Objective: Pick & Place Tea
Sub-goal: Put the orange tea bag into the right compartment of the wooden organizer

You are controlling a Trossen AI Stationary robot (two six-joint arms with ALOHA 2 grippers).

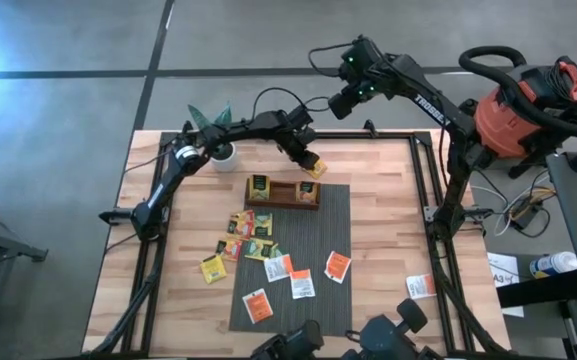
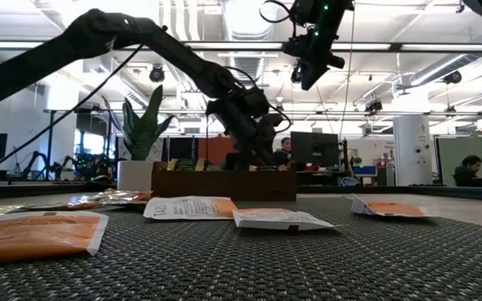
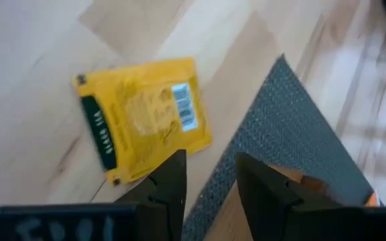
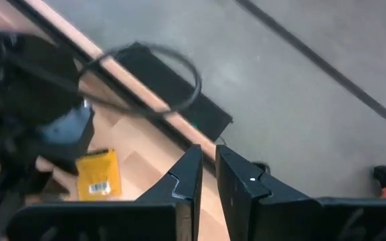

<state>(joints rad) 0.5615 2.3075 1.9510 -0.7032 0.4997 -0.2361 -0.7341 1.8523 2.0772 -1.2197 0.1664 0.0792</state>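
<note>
My left gripper [image 3: 209, 181]: fingers parted with a clear gap between them, nothing in it; it hangs over the far edge of the grey mat [image 1: 313, 240], just beyond the wooden tray [image 1: 284, 194].
Nearest sachet: one yellow tea sachet [image 3: 142, 117] lies flat on the bare table top [image 1: 388, 200], just off the mat's far corner and just ahead of my left fingertips; my left wrist view shows a gap between it and the fingers, so I am not touching it.
My right gripper [image 4: 207, 175]: fingers nearly together with only a thin slit between them, holding nothing; it waits high up, past the table's far edge, well beyond the tray.
Tea near the tray: a yellow sachet [image 1: 259, 184] sits at the tray's left end; whether it is inside a compartment I cannot tell.
Tea left on the mat: yellow and green sachets [image 1: 251, 232] in a loose cluster nearer than the tray, partly off the mat's left edge; white-and-orange sachets [image 1: 301, 280] spread farther toward the near edge.
Stray tea: one white-and-orange sachet [image 1: 420, 286] lies off the mat, to the right.
Progress, as I judge it: early; most sachets lie loose, well apart from the tray.
Left to do: nearly all of the sorting, starting, I would guess, with the yellow one under my left hand.
</note>
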